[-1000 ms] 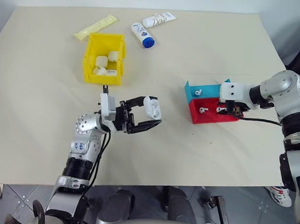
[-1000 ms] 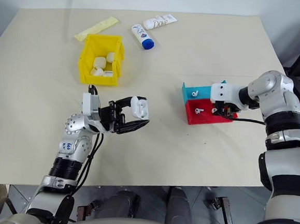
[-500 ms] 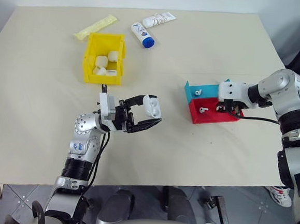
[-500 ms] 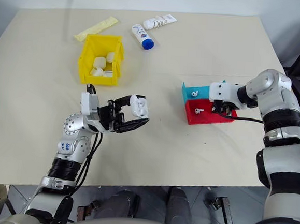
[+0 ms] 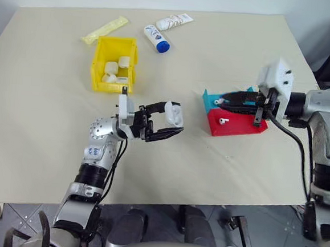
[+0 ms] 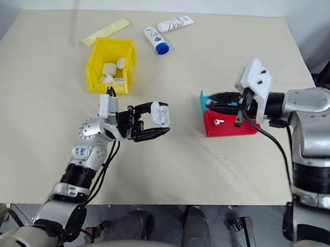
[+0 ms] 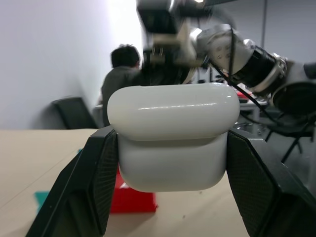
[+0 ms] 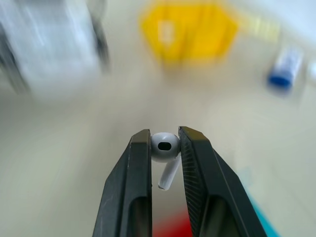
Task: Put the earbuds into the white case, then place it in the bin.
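While bin blurs, right hand pinching earbud, left hand clamping white case.

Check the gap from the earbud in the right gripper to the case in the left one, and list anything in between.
Nothing visible stands between them. The earbud is pinched in the right gripper; the case sits in the left gripper, with bare table across the gap.

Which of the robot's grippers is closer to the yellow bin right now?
Left. The left gripper, holding the white case, is just in front of the yellow bin. The right gripper, pinching an earbud, is over the teal tray, farther off.
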You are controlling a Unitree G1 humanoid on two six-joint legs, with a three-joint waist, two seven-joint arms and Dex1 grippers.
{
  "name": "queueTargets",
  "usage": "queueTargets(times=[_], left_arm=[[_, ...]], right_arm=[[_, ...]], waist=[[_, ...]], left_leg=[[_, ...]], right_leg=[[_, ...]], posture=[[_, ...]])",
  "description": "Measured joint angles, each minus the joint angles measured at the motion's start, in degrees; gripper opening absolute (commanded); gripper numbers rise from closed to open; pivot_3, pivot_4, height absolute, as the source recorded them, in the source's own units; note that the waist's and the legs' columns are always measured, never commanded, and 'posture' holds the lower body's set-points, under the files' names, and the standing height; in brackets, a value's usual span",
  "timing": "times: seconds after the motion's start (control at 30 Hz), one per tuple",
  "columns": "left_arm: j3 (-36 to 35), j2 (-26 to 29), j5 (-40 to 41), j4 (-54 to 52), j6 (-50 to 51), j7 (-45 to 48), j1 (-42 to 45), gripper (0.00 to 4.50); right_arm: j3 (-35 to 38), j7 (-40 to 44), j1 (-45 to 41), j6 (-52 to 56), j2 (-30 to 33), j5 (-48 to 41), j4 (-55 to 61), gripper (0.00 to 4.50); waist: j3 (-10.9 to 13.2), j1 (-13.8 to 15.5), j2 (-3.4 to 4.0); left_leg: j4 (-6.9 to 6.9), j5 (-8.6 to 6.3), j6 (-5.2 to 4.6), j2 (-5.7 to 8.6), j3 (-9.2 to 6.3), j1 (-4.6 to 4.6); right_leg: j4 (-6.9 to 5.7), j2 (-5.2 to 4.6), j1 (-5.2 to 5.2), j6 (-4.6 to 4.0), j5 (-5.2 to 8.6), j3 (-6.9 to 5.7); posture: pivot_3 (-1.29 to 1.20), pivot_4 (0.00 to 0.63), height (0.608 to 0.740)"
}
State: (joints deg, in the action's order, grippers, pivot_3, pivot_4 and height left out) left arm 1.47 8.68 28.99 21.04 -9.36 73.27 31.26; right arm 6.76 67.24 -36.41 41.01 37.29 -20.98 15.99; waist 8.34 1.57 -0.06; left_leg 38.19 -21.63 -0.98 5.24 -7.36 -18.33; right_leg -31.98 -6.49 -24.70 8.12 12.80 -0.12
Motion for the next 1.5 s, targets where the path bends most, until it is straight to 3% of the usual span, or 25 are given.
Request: queueTargets(times=[0.23, 0.5, 1.5], left_arm=[[-0.4, -2.1, 0.2, 6.8, 0.4, 5.3, 5.2, 2.81], [-0.8, -3.7, 0.2, 11.4, 0.8, 8.1, 8.6, 2.81], [-1.9, -4.4, 0.1, 9.2, 5.0, 8.8, 8.6, 2.81]], right_arm=[[3.0, -13.1, 1.6, 7.7, -7.7, -10.8, 9.9, 0.44], [2.0, -20.4, 4.8, 7.8, -9.4, -15.9, 13.2, 0.44], [-4.6, -20.6, 13.0, -8.5, -8.2, -12.6, 9.6, 0.44]], waist=[[0.0, 0.1, -0.04], [0.0, -0.1, -0.05], [0.0, -0.1, -0.05]], left_leg=[[0.01, 0.02, -0.04, 0.06, -0.02, -0.01], [-0.03, 0.02, -0.04, 0.04, -0.01, 0.0], [-0.03, 0.02, -0.05, 0.05, 0.0, 0.01]], right_leg=[[0.01, -0.03, 0.02, 0.0, -0.01, -0.02], [0.0, 0.0, -0.01, 0.0, -0.01, -0.02], [0.02, 0.0, 0.01, 0.01, -0.01, -0.01]], posture=[[0.0, 0.15, 0.74], [0.0, 0.15, 0.74], [0.0, 0.15, 0.74]])
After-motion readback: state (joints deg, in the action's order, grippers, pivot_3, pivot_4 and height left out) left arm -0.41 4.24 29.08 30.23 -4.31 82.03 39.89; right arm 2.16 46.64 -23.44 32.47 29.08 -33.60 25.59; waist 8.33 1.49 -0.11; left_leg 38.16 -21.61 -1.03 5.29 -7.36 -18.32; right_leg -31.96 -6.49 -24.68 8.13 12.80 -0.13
